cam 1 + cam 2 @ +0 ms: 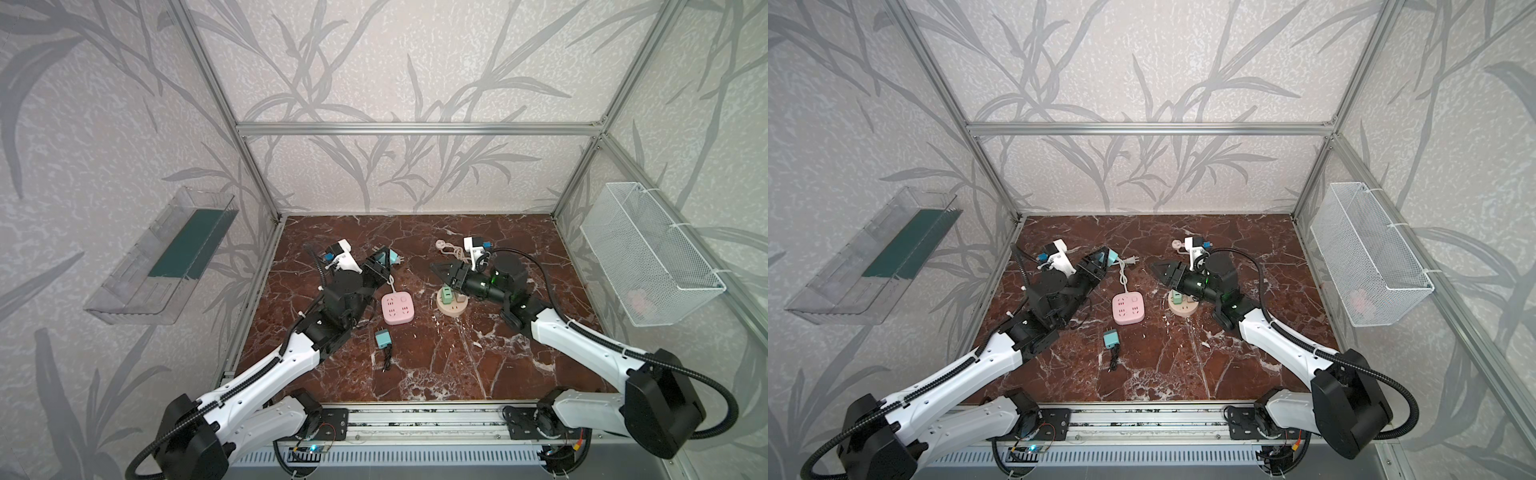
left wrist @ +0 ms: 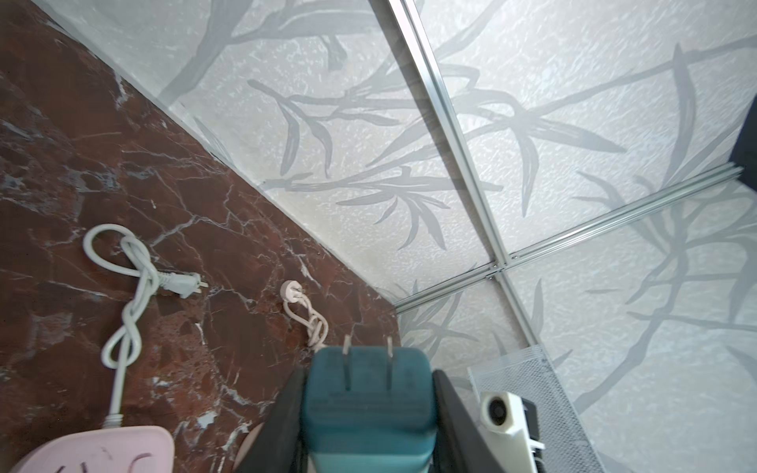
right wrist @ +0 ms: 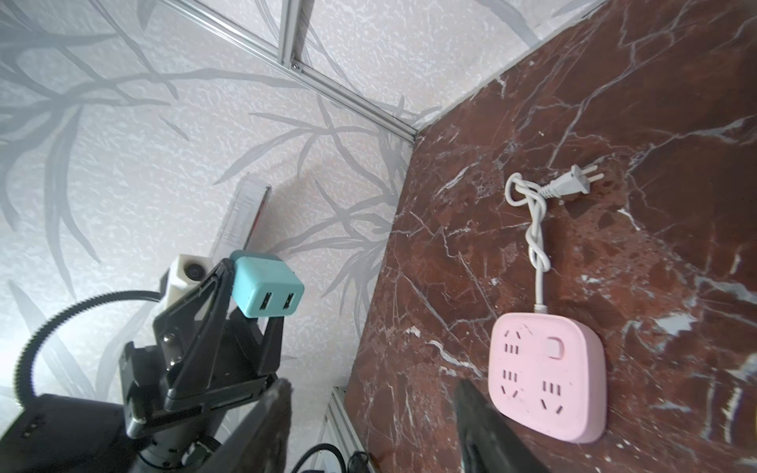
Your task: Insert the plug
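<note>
The left gripper (image 2: 368, 381) pinches a teal, block-shaped two-prong charger plug (image 3: 266, 286) by its flat sides and holds it clear of the dark red marble tabletop (image 1: 457, 365). Its metal prongs (image 2: 347, 360) point outward past the fingertips towards the back wall, not down. The twin USB ports face the other arm.

Just in front of that gripper, flat on the marble, lies the pink, rounded-square plastic power strip (image 1: 397, 307). Its socket face is up, and its knotted white cord (image 2: 131, 286) trails towards the back wall.

The right gripper (image 3: 372, 387) hangs with its jaws spread and nothing between them. It sits above a round beige socket base (image 1: 451, 307) that already carries a pale green adapter (image 1: 447, 295). A second teal plug (image 1: 382, 338) lies nearer the front edge.

The step in hand looks like handing the held plug to the open right gripper. To insert it well afterwards:
- The wrist should pitch until the prongs point straight down.
- It should then twist so both blades line up with one pair of slots (image 3: 511, 349).
- The descent should be vertical and slow, because a tilted entry would probably jam or push the light strip sideways.
- The free left gripper could steady the strip's edge.
</note>
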Tool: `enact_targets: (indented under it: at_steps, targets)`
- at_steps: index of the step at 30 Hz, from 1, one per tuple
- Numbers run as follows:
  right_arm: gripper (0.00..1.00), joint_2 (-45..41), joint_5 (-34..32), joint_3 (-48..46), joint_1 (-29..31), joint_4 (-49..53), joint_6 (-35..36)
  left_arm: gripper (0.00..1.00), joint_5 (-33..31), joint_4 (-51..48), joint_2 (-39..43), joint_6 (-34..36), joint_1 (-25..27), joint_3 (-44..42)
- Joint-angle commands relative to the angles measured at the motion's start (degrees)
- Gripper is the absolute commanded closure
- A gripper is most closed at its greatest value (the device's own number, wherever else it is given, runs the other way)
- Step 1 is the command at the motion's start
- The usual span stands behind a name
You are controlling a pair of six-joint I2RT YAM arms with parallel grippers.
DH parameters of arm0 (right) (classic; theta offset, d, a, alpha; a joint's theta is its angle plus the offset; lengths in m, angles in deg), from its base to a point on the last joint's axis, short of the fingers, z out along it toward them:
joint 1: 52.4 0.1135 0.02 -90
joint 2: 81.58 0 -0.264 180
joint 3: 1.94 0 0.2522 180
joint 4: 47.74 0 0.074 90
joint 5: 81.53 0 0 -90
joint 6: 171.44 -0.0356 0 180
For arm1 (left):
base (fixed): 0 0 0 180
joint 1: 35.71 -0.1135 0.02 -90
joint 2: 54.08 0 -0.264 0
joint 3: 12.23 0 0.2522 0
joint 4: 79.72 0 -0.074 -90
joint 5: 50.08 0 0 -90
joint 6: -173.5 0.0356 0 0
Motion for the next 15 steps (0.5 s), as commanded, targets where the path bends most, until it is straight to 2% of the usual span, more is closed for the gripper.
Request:
enact_targets:
  at_steps: [1,8,15]
  targets:
    - [0.32,2.7,0.7,-1.0,-0.3,-17.8,-8.9,1.0,0.7,11.6,0.3,-8.0,-0.5,-1.0]
    - [0.24,11.7,1.2,-0.9,-0.1,-35.4,-18.6,1.0,4.0,17.9,-3.3,-13.7,-1.2,-1.7]
    - [0.24,13.5,-1.9,-0.3,1.6,-37.9,-18.1,1.0,3.6,22.5,-5.1,-12.7,-1.2,-3.4]
